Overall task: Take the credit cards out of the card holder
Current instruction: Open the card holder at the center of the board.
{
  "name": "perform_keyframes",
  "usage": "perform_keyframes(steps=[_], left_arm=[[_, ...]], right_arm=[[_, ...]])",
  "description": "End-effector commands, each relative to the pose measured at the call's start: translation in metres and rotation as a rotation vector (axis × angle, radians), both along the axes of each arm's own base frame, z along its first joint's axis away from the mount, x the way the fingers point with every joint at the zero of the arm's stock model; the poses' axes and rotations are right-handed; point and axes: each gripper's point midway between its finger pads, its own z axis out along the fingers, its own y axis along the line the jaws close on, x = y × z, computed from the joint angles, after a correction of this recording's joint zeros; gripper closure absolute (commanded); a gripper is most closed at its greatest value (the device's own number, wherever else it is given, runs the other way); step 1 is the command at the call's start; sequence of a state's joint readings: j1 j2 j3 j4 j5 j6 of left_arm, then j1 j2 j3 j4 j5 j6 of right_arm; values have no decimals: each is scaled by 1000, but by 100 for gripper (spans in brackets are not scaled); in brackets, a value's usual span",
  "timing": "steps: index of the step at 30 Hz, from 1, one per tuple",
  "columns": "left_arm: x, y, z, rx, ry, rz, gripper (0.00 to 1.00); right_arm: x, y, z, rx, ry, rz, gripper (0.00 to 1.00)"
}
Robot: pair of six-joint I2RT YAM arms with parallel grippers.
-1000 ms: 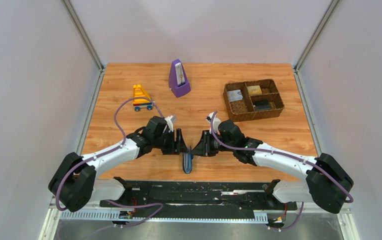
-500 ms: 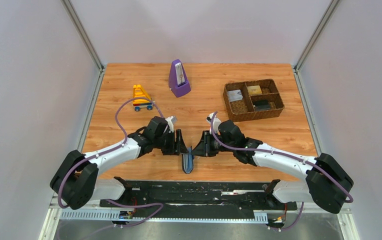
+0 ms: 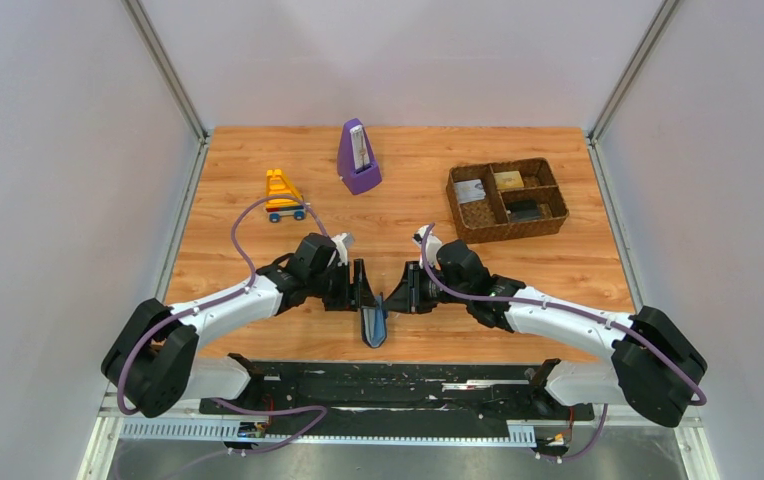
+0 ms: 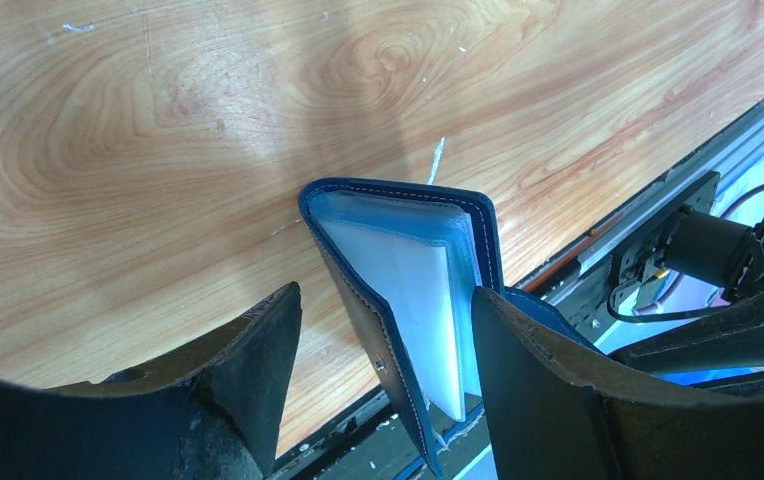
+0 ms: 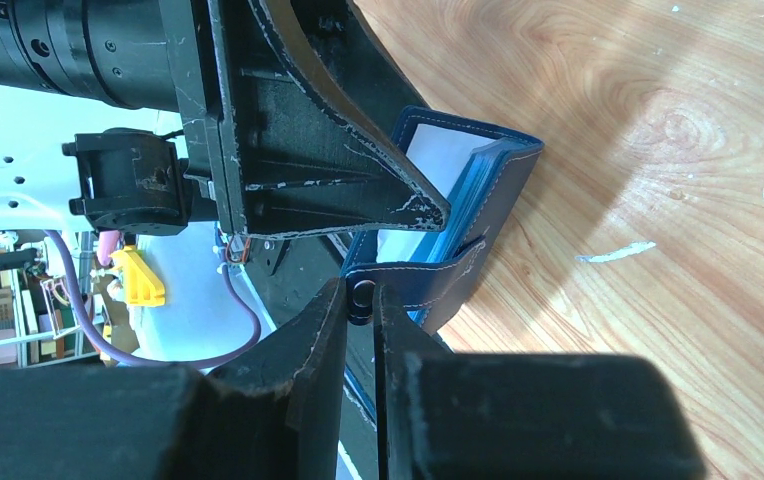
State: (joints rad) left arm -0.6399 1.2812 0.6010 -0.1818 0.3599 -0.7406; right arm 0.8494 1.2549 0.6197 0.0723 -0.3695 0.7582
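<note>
The card holder (image 3: 374, 325) is held in the air by its strap, partly open, above the table's front edge between both grippers. My left gripper (image 3: 361, 290) is open. In the left wrist view its fingers (image 4: 258, 350) straddle the holder's black cover and pale blue-grey sleeve pages (image 4: 408, 280) without closing on them. My right gripper (image 3: 396, 297) is shut on the holder's snap strap (image 5: 413, 280), with the stud pinched between the fingertips. I can make out no credit card inside the holder. A small dark card (image 3: 524, 211) lies in the brown woven basket (image 3: 506, 228).
The basket at the right back also holds a whitish printed card (image 3: 471, 190) and a gold-tan card (image 3: 508, 180). A purple metronome (image 3: 358, 158) stands at the back middle, a yellow toy on wheels (image 3: 283, 195) at the left. The black base rail (image 3: 388, 385) runs just below the holder.
</note>
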Motion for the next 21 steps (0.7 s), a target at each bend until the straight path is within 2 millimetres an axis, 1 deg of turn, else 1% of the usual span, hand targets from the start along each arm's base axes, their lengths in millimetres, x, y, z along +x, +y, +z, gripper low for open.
perform_keyframes(steps=[1,8,14,18,19,21], left_arm=[[3,-3,10,-24,-48,-11,28],[1,-7,5,-27,-37,-24,27],[1,-12,5,-34,-39,-36,26],[1,-9,0,-11,-29,-29,34],[1,-7,-2,4,-32,-22,39],[0,1,-6,42,-31,-7,46]], right_arm=[[5,7,25,72,-52,10,100],[6,8,25,72,-53,10,100],[5,7,23,68,-52,9,100],[6,5,19,53,-52,-2,100],[8,2,16,39,-52,-13,100],[12,-5,7,1,-48,-38,100]])
